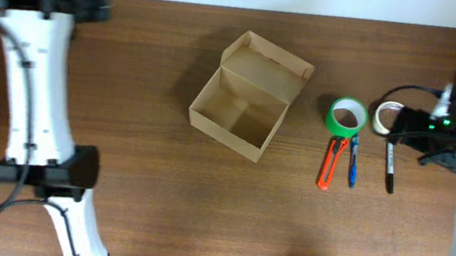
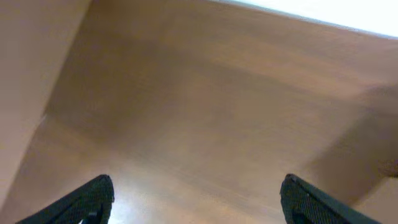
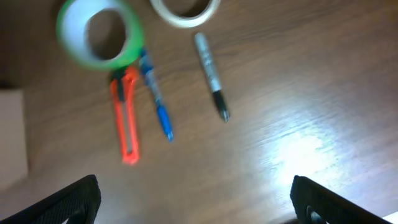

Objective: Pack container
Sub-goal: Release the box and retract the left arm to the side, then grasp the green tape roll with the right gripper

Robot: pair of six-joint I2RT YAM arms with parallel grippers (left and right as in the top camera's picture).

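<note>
Your wide-open, empty right hand (image 3: 194, 202) hovers beside the green tape roll (image 1: 346, 116) near the right edge of the table (image 1: 160, 198); the open tan cardboard box (image 1: 242, 117) lies leftward.

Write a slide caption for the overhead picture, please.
Open cardboard box sits mid-table; green tape roll, orange cutter, blue pen and black marker lie nearby.

Tan cardboard container (image 1: 243, 112), lid open, apparently empty

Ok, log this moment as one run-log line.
tan cardboard box: lid open, empty | green tape roll, orange utility knife, blue pen, black marker: on table, right of box | left gripper: open | right gripper: open, empty
</note>
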